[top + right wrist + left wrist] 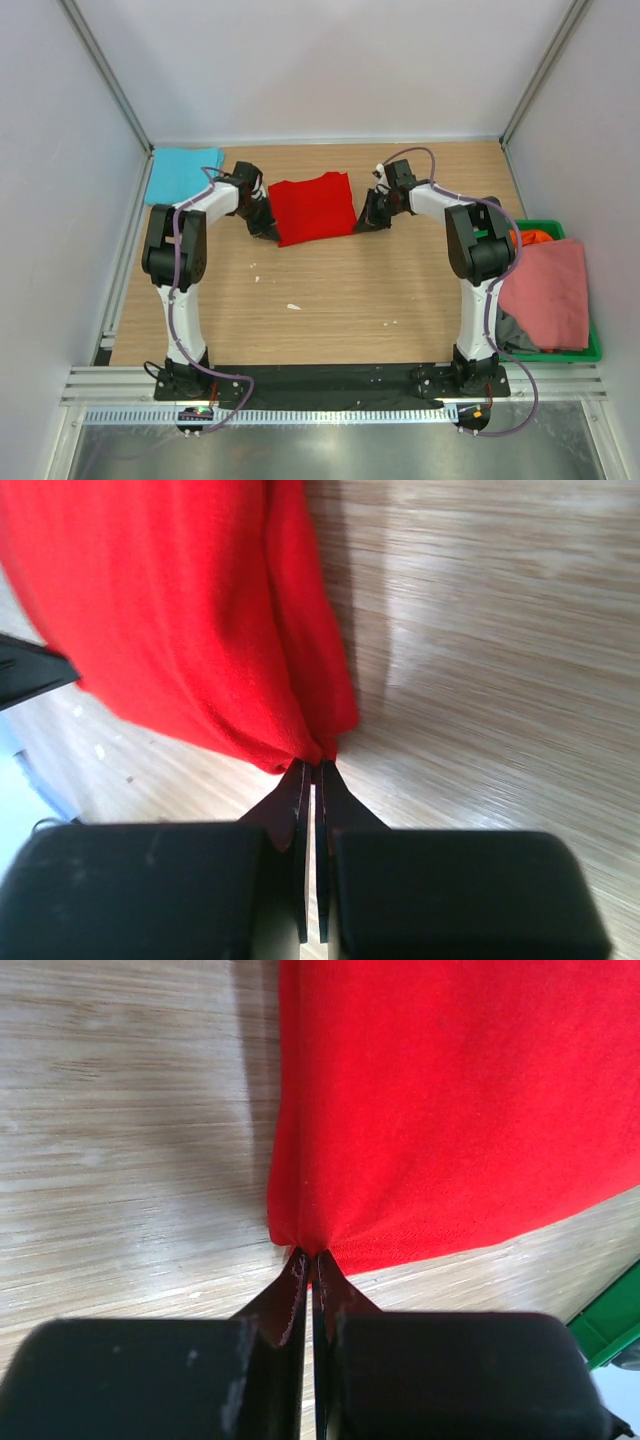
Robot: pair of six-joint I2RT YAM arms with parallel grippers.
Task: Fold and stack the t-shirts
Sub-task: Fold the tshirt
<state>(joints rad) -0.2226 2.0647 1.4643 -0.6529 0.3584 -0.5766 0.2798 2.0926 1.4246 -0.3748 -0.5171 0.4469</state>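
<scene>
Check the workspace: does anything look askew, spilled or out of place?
The salmon pink t-shirt spills over the green crate's left rim, with dark grey cloth poking out beneath. A few white specks lie on the table. The red t-shirt, pinched by the left gripper and right gripper, lies slightly skewed.

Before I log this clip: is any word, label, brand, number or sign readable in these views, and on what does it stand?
None can be read.
The red t-shirt, turquoise t-shirt and pink t-shirt are plain.
The green crate, left gripper and right gripper show no lettering.
Any marking on the small board at the left arm's base is too small to read.
</scene>
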